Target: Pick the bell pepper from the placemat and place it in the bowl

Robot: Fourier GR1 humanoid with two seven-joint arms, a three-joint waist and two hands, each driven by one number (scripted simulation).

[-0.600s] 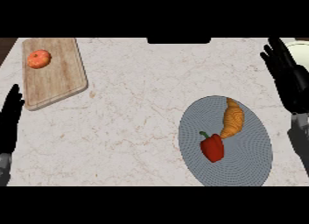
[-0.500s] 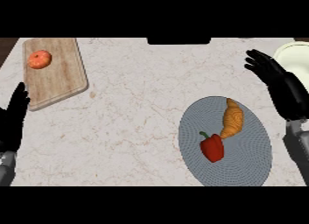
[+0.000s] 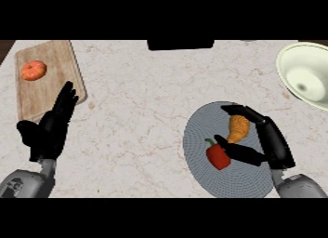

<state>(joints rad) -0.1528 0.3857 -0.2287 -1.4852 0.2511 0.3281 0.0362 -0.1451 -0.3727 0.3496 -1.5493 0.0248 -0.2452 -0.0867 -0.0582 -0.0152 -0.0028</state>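
Bell pepper [image 3: 219, 157]: red, on grey round placemat [image 3: 245, 179], left-centre, stem up-left, long axis approx. vertical in head view, tilted slightly. Est. light, stiff, glossy skin so prob. slippery; best taken across mid-body, not by stem. Orange croissant-like item [image 3: 239, 128] just beside, upper right. Right hand [image 3: 274, 145] over mat, fingers spread, thumb tip at pepper's top, by stem, nothing pinched. Bowl [image 3: 311, 76] upper right on surface [image 3: 146, 116]. Left hand [image 3: 51, 128] open, raised by cutting board [image 3: 49, 88].
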